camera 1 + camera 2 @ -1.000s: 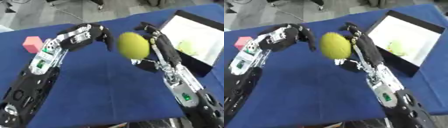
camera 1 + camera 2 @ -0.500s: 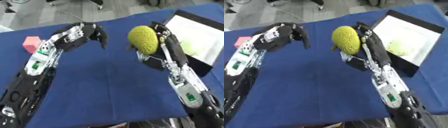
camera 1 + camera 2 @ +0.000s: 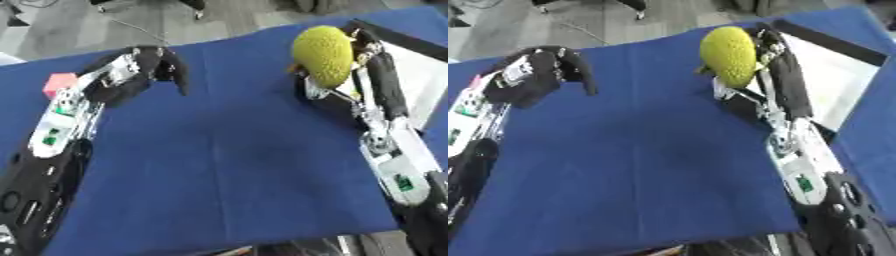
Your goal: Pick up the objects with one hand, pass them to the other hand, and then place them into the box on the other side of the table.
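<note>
Right hand point(image 3: 372, 70) grips yellow fruit point(image 3: 325, 55) beside box point(image 3: 833, 80); left hand point(image 3: 144, 75) curled empty near pink cube point(image 3: 59, 84)

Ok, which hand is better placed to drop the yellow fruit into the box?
Right. The right hand holds the yellow fruit beside the box; the left hand hangs empty across the table.

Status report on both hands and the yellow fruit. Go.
Right hand shut on yellow fruit, held up beside the box. Left hand curled, holding nothing, near pink cube. Right hand's fingers between fruit and box.
</note>
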Robot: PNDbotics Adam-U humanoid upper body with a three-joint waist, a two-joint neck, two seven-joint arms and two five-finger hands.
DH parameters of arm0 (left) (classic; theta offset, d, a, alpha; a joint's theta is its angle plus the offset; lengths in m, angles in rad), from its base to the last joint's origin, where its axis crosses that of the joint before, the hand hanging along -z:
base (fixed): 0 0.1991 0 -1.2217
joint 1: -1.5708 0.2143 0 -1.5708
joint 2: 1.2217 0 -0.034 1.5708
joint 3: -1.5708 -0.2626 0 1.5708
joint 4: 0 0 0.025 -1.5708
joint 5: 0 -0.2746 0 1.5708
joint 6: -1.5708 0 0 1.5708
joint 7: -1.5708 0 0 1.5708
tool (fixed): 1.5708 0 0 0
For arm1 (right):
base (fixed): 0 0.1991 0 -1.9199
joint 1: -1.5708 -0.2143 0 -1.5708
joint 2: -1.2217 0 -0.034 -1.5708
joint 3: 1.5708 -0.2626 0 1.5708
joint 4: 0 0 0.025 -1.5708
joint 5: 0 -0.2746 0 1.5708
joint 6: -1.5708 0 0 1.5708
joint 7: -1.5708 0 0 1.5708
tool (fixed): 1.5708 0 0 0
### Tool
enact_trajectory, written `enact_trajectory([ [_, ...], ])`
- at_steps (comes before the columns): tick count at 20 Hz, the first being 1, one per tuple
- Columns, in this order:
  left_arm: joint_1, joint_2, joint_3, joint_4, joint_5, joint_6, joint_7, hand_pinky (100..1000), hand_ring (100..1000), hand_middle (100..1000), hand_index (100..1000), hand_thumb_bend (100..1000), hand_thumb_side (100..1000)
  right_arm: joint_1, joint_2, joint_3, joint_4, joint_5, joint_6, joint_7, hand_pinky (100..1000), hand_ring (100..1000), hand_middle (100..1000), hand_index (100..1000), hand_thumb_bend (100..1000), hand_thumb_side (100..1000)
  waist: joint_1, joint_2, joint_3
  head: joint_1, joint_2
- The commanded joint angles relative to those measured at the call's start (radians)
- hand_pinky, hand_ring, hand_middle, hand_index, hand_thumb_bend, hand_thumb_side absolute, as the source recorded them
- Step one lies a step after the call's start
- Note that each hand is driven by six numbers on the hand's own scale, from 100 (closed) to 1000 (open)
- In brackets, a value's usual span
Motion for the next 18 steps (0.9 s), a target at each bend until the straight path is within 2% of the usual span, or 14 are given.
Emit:
enact_trajectory([
  [1,0.023,0.045,0.052,-0.036,0.012,-0.017,-0.008,669,550,564,722,100,826,-0.039,-0.097,-0.069,0.101,-0.052,0.086,-0.047,759,944,765,518,100,350,-0.005,-0.019,0.007,-0.027,-0.003],
  [2,0.039,0.05,0.064,-0.042,0.011,-0.02,-0.004,669,550,565,722,100,825,-0.048,-0.119,-0.083,0.141,-0.058,0.11,-0.059,762,948,772,563,100,345,-0.005,-0.019,0.01,-0.035,-0.003],
  [3,0.055,0.056,0.076,-0.049,0.009,-0.023,0.001,669,550,565,722,100,824,-0.057,-0.144,-0.093,0.184,-0.059,0.135,-0.06,778,963,798,728,100,314,-0.005,-0.019,0.013,-0.042,-0.003],
  [4,0.07,0.062,0.086,-0.054,0.005,-0.024,0.007,669,550,565,722,100,824,-0.066,-0.169,-0.097,0.223,-0.051,0.156,-0.05,790,967,815,826,100,261,-0.005,-0.019,0.016,-0.05,-0.003],
  [5,0.083,0.065,0.095,-0.059,0.002,-0.026,0.014,669,550,565,722,100,824,-0.076,-0.194,-0.099,0.257,-0.033,0.173,-0.029,793,968,819,842,100,228,-0.006,-0.02,0.019,-0.056,-0.003],
  [6,0.096,0.068,0.104,-0.063,0.0,-0.028,0.021,669,551,565,723,100,823,-0.085,-0.222,-0.096,0.288,-0.003,0.185,0.006,822,978,866,977,100,110,-0.007,-0.02,0.023,-0.063,-0.003],
  [8,0.114,0.073,0.12,-0.069,-0.002,-0.028,0.033,670,551,565,723,100,821,-0.099,-0.273,-0.085,0.316,0.087,0.185,0.104,857,979,909,1000,100,211,-0.009,-0.021,0.028,-0.072,-0.003],
  [11,0.131,0.083,0.136,-0.072,-0.006,-0.03,0.041,671,552,566,725,100,822,-0.107,-0.343,-0.071,0.278,0.242,0.149,0.281,896,955,941,1000,100,328,-0.013,-0.023,0.032,-0.079,-0.003],
  [13,0.139,0.089,0.143,-0.071,-0.014,-0.034,0.044,666,548,563,726,100,825,-0.107,-0.386,-0.062,0.215,0.327,0.119,0.383,916,929,946,996,285,395,-0.016,-0.026,0.033,-0.082,-0.003],
  [14,0.142,0.091,0.146,-0.069,-0.02,-0.035,0.048,663,546,561,725,100,827,-0.105,-0.407,-0.057,0.178,0.362,0.103,0.43,919,924,946,992,319,403,-0.018,-0.027,0.033,-0.082,-0.003],
  [15,0.144,0.092,0.149,-0.066,-0.026,-0.036,0.053,659,543,557,724,100,828,-0.105,-0.425,-0.055,0.138,0.391,0.089,0.472,924,909,944,979,406,394,-0.019,-0.028,0.033,-0.083,-0.003],
  [16,0.145,0.094,0.151,-0.064,-0.034,-0.038,0.06,655,540,554,721,100,830,-0.103,-0.439,-0.056,0.095,0.417,0.075,0.505,926,895,941,970,449,349,-0.02,-0.028,0.032,-0.083,-0.003],
  [17,0.145,0.095,0.154,-0.061,-0.044,-0.04,0.067,655,540,554,721,100,829,-0.101,-0.448,-0.06,0.05,0.439,0.065,0.528,926,889,939,966,445,327,-0.021,-0.029,0.031,-0.082,-0.003],
  [18,0.145,0.097,0.156,-0.058,-0.054,-0.044,0.075,655,540,554,722,100,827,-0.097,-0.453,-0.067,0.0,0.46,0.056,0.54,923,869,930,952,430,251,-0.021,-0.029,0.03,-0.079,-0.003],
])
